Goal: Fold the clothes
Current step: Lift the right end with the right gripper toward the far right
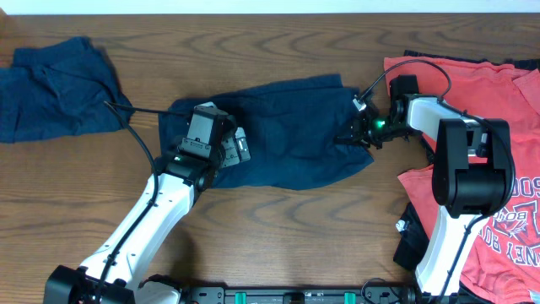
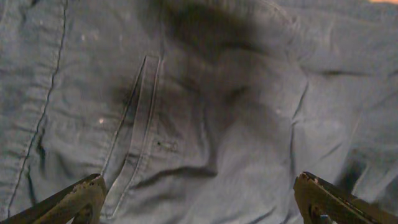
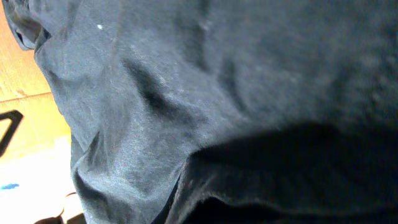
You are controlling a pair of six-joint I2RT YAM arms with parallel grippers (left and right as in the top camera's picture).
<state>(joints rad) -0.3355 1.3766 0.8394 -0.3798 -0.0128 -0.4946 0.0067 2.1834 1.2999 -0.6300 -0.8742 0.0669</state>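
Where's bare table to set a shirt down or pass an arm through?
Free: the wooden table between the left arm and right arm, robot-side of the centre navy cotton garment; and the strip beyond it. Crowded: right end, under coral-red printed T-shirts.

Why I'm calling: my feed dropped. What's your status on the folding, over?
Left hand open, low over middle navy garment. Right hand shut on its right edge. Garment unfolded, rumpled. Coral shirts heaped far right.

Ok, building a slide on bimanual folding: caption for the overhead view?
Right gripper shut on the edge of the navy garment, open left gripper poised over its opposite side.
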